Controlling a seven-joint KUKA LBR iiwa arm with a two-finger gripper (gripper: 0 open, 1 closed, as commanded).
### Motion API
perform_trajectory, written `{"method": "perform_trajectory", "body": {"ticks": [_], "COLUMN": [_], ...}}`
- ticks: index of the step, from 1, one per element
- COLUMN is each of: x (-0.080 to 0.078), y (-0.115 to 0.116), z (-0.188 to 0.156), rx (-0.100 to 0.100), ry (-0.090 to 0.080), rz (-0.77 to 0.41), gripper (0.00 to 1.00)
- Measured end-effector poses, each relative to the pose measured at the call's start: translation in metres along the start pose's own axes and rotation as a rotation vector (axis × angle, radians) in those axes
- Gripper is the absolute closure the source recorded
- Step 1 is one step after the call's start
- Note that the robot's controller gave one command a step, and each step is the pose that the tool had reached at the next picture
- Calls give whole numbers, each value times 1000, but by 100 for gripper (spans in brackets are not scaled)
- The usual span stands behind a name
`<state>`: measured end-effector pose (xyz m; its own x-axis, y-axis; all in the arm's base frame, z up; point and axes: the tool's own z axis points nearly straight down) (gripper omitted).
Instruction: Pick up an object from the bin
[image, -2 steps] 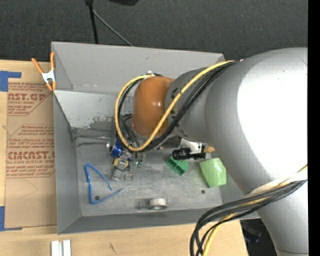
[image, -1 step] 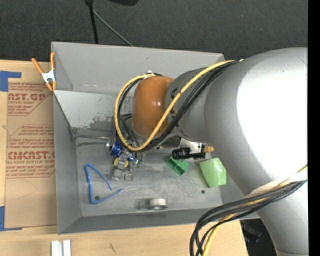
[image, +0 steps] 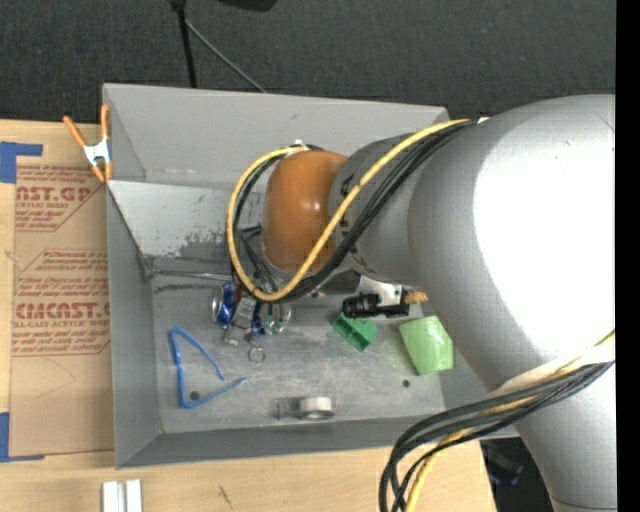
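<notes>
Where the near wall of the grey metal bin meets its floor, a short grey metal roll lies on its side, apart from everything else. Left of it, a thin blue plastic loop, bent into a rough triangle with one loose tail, rests flat on the floor near the left wall. The floor is bare sheet metal, dull and lightly scratched. Further in, a small metal ring lies just in front of a crumpled blue-and-silver item at the left-middle of the floor. The gripper stands directly over this item's right side. Contact cannot be confirmed, and it cannot be told whether the gripper is open or closed, since the wrist's glossy orange cover and looped yellow and black cables hide its lower end. To the right, a dark green block sits just beside a larger, pale green block with rounded corners, and a small black-and-white part lies just behind them. The bulky grey arm overhangs the bin's right side. Behind the gripper, the sloping back wall shows dark scuffing where the paint is worn. Beyond the far rim the ground is dark.
</notes>
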<state>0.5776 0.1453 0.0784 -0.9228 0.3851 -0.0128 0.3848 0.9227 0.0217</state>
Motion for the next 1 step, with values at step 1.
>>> {"method": "perform_trajectory", "body": {"ticks": [1], "x": [-1], "y": [2], "z": [-30], "rx": [19], "ry": [11], "rz": [-1], "gripper": [100]}}
